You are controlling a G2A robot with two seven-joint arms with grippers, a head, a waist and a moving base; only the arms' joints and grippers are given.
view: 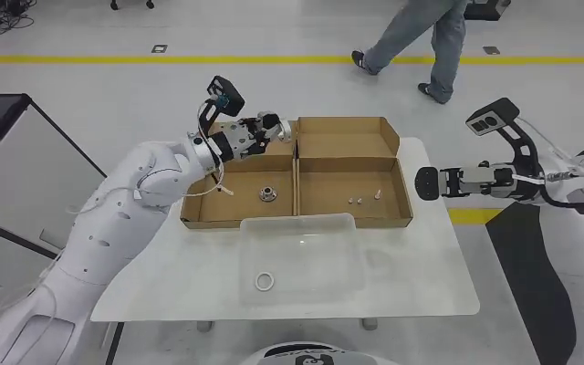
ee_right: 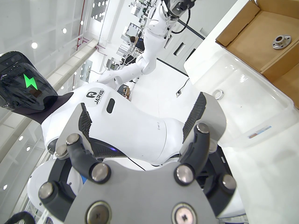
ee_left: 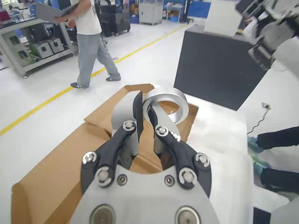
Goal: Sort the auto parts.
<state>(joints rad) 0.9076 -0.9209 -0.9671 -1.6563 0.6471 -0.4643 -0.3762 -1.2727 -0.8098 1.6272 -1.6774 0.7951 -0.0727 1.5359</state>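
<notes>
— At lower centre of the frame, nearest item?
— Clear tray [view: 310,265] on the bench [view: 438,265]; one small white ring [view: 265,281] in its lower left corner.
— Beyond it?
— Cardboard box [view: 297,164], two compartments. Left: one flanged hub [view: 266,192]. Right: small pale pins [view: 363,195].
— Tools?
— Right tool [view: 424,181], right of frame, just beside the box's right wall, fingers apart. Left tool [ee_left: 145,115], farthest, raised over the left compartment's lid, clamped on the wall of a metal ring [ee_left: 163,93].
</notes>
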